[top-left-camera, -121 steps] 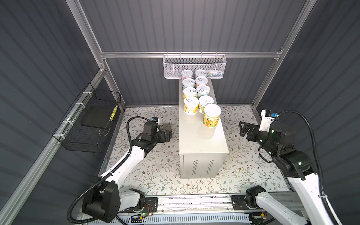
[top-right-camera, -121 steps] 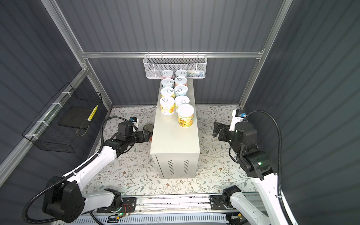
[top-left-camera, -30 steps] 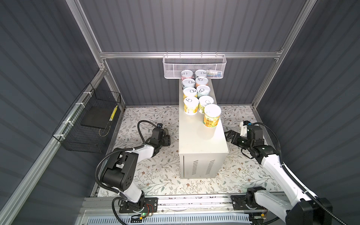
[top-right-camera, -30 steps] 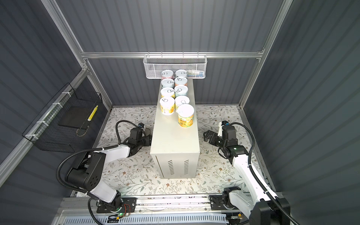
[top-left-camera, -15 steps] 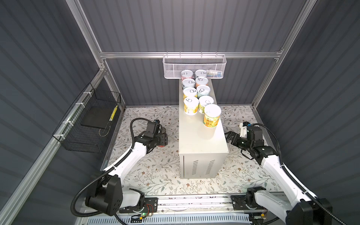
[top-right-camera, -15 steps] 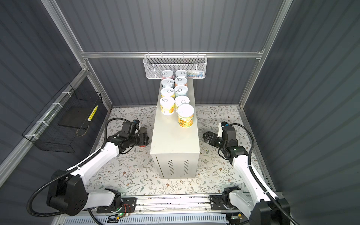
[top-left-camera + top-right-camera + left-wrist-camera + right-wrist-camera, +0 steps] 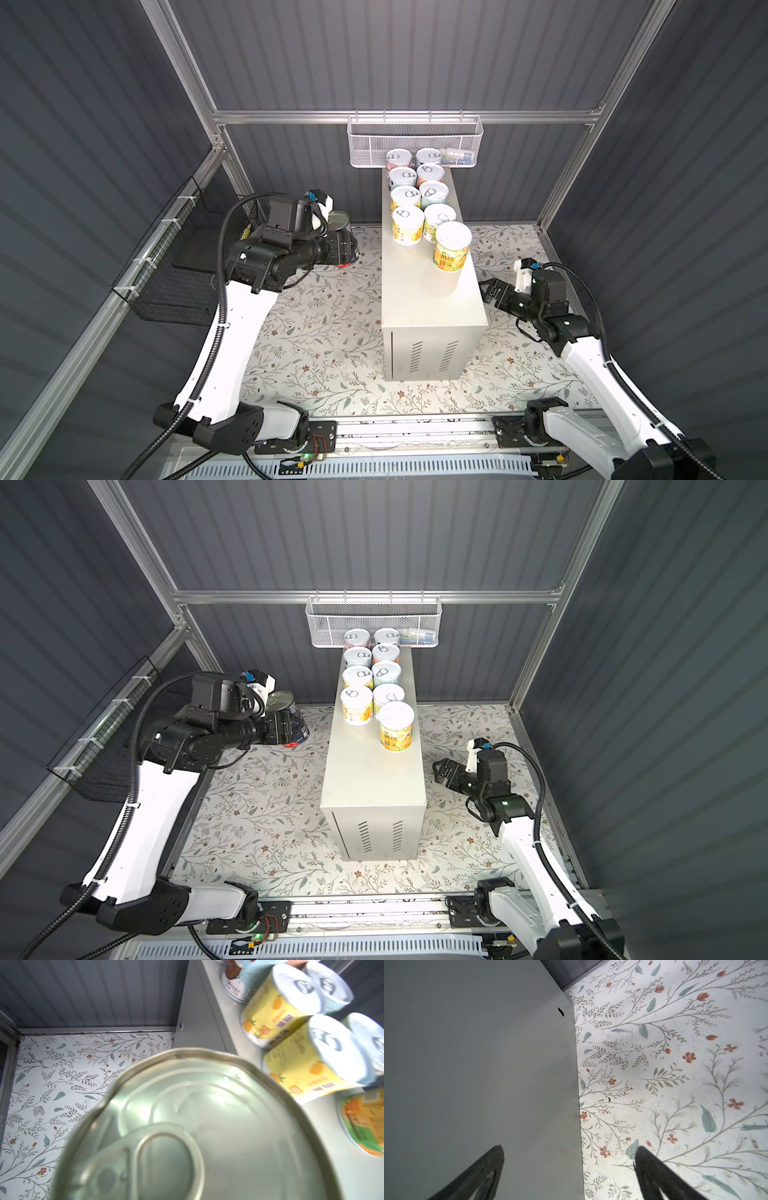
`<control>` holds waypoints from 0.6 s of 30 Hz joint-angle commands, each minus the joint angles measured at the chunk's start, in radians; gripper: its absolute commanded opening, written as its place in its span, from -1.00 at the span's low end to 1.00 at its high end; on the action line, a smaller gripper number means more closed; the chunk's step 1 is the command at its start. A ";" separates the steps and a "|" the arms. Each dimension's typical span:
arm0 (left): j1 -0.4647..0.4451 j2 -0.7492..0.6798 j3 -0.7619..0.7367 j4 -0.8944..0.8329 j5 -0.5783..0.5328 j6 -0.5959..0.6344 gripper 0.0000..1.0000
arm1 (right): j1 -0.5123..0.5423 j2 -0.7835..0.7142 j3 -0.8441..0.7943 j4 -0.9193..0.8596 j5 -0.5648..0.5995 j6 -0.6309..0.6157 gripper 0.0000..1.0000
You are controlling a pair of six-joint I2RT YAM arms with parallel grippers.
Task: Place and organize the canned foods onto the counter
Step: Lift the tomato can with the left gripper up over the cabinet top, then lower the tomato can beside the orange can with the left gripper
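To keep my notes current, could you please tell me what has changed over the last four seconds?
The left gripper dipped toward the floor, then rose; it now holds the dark can up beside the counter. The right gripper came down close beside the counter, open and empty. The nine tins on the counter stayed put.

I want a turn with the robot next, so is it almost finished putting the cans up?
Nearly. Nine small cans already stand on the counter. The left gripper holds a dark-blue can in the air beside it; that one goes on next, probably on the bare front part. The right gripper is open and empty. I see no other cans on the floor.
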 commanded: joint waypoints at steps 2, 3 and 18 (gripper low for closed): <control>-0.156 0.080 0.271 -0.134 -0.046 0.020 -1.00 | -0.003 -0.017 0.027 0.002 -0.017 0.004 0.98; -0.189 0.105 0.320 -0.154 -0.046 0.023 -1.00 | -0.003 -0.014 0.032 0.000 -0.015 0.001 0.98; -0.511 0.195 0.408 -0.124 -0.350 0.066 -1.00 | -0.003 -0.060 0.060 -0.030 0.005 0.000 0.98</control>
